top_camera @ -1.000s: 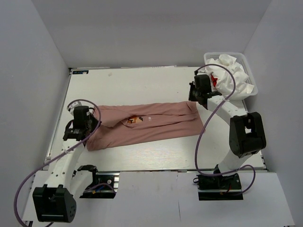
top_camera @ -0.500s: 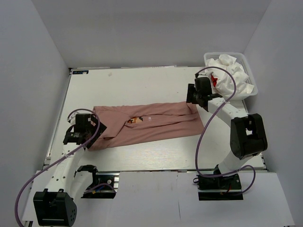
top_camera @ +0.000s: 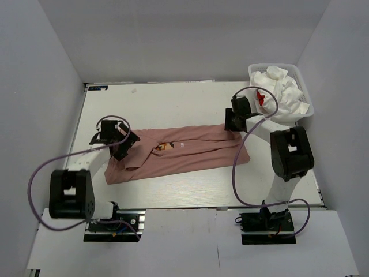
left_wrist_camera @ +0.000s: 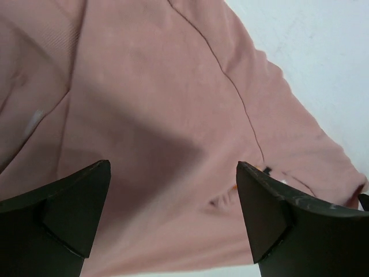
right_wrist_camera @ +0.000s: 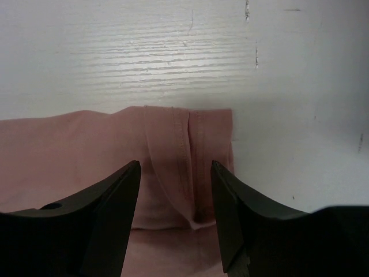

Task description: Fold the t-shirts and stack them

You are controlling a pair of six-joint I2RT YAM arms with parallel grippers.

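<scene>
Pink t-shirt [top_camera: 193, 154], chest print [top_camera: 165, 146] illegible

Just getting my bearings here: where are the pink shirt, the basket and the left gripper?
pink shirt [top_camera: 190, 153]: top view, middle of the cloth.
basket [top_camera: 307, 92]: top view, its right rim.
left gripper [top_camera: 127, 146]: top view, midway between its fingertips.

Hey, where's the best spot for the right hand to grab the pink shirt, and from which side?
Probably the far right corner of the pink t-shirt, at the stitched hem. The cloth lies flat on the table, so come straight down from above. The right hand hangs open over that corner, where the doubled layers give an edge to pinch.
</scene>
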